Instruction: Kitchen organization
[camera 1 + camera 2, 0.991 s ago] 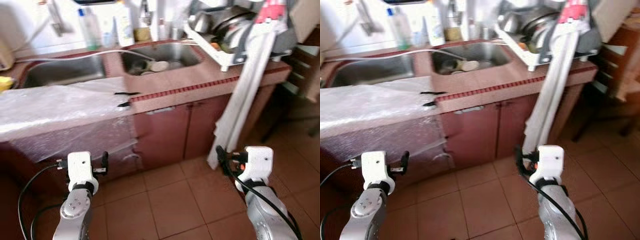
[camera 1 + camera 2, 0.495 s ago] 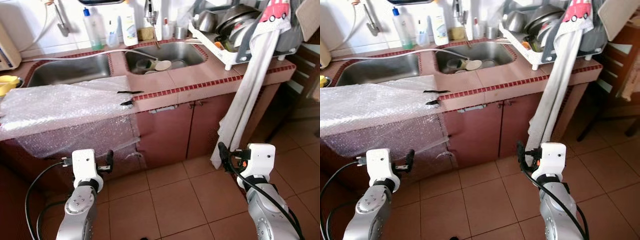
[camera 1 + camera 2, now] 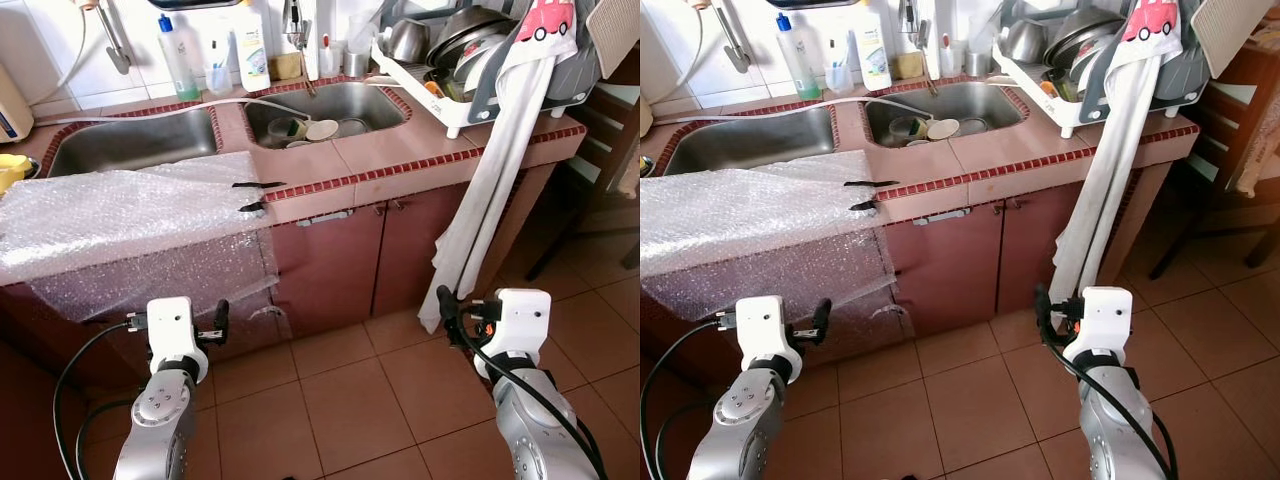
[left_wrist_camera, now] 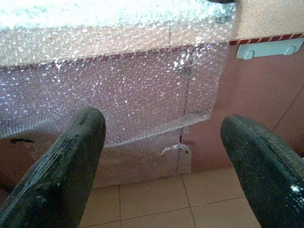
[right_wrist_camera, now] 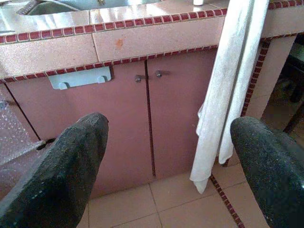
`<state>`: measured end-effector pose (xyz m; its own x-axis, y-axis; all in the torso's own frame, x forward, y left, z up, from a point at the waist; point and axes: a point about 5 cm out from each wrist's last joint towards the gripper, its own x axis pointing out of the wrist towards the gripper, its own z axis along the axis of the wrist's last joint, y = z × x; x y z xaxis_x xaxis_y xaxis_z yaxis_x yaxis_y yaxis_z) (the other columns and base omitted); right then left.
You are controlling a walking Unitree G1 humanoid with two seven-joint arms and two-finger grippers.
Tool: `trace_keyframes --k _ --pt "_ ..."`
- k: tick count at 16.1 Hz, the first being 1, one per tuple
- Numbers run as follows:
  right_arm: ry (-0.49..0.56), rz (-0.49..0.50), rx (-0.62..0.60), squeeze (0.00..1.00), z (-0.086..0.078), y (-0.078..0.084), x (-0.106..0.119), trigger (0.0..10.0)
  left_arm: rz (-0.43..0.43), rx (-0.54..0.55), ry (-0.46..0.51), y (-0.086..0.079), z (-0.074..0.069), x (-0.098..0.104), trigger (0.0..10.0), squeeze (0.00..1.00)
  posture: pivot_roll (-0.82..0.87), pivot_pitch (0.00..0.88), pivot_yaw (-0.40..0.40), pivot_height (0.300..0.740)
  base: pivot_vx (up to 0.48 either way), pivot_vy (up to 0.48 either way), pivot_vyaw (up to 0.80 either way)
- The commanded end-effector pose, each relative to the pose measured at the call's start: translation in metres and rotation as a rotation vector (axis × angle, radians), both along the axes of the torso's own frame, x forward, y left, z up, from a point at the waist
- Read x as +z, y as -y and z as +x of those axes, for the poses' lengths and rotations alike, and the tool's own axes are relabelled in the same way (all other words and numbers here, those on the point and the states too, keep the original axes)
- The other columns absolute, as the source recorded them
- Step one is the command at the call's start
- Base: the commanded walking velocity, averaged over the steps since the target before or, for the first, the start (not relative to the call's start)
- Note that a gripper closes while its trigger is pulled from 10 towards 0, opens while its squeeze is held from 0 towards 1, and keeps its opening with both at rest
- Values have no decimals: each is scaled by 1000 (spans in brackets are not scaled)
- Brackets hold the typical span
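Left eye view looks down on a tiled kitchen desk (image 3: 400,160) with two steel sinks; the right sink (image 3: 325,105) holds a few dishes (image 3: 310,130), and a dish rack (image 3: 470,70) crowded with pots sits at the far right. A sheet of bubble wrap (image 3: 130,215) covers the desk's near left part and hangs down over the cupboard front. A long white towel (image 3: 490,190) drapes from the rack almost to the floor. Bottles (image 3: 250,50) stand behind the sinks.

The left hand (image 4: 161,156) hovers in front of the hanging wrap, fingers spread wide apart, gripping nothing. The right hand (image 5: 168,161) hovers before the cupboard doors (image 5: 147,118), likewise spread and empty, with the towel just beside its line of reach.

Both hands are at about the height of the desk top, back from its edge, so any reach to the dishes means rising and moving in over the edge. The likely trouble: a finger catching the loose wrap or the towel and dragging it, which could pull the rack's load.
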<state>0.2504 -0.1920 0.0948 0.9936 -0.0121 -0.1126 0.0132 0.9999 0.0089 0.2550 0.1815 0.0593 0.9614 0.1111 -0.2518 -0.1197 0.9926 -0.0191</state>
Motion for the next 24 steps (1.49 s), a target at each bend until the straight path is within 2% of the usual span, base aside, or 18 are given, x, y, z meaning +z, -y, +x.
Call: trace_keyframes --k 1,14,22,24 --pt "12 4 5 0 0 -3 1 10000 -3 10 -11 -4 0 -2 10000 0 -102 49 80 740 0 405 0" --pt "15 8 0 0 -1 -5 0 10000 9 2 -21 -5 0 -1 10000 0 -95 53 90 740 0 399 0" --pt "28 -13 54 0 16 -6 5 10000 -3 25 20 6 1 0 10000 0 -73 32 20 740 0 0 0" --pt "32 -24 92 0 19 -11 8 10000 -11 25 31 10 1 1 10000 0 -66 34 -6 740 0 0 0"
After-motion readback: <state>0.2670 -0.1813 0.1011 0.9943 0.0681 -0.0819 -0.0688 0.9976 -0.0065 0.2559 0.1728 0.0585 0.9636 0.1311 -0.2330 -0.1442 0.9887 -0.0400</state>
